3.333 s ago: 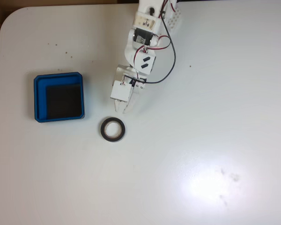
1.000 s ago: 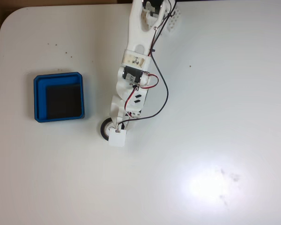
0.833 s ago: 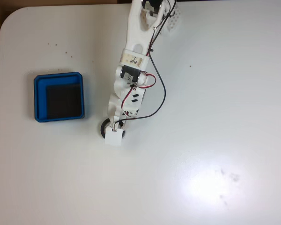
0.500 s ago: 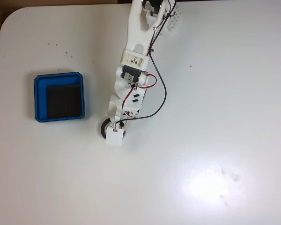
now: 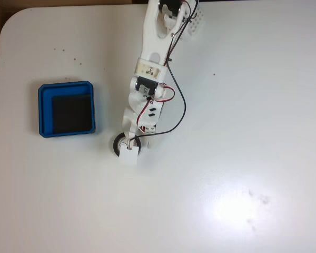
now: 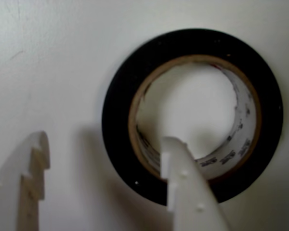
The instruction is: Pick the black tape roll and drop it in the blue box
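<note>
Between the white gripper's (image 6: 106,147) spread fingers, the flat black tape roll's (image 6: 120,96) left wall is sitting: one finger (image 6: 183,178) is reaching into its open centre, the other (image 6: 31,173) standing outside. Roll is lying on the white table (image 5: 226,132), right of the shallow blue box (image 5: 66,86).

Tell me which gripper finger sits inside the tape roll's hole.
The right-hand finger in the wrist view: its tip reaches into the black tape roll's open centre. The left-hand finger stands outside the ring, over bare table.
</note>
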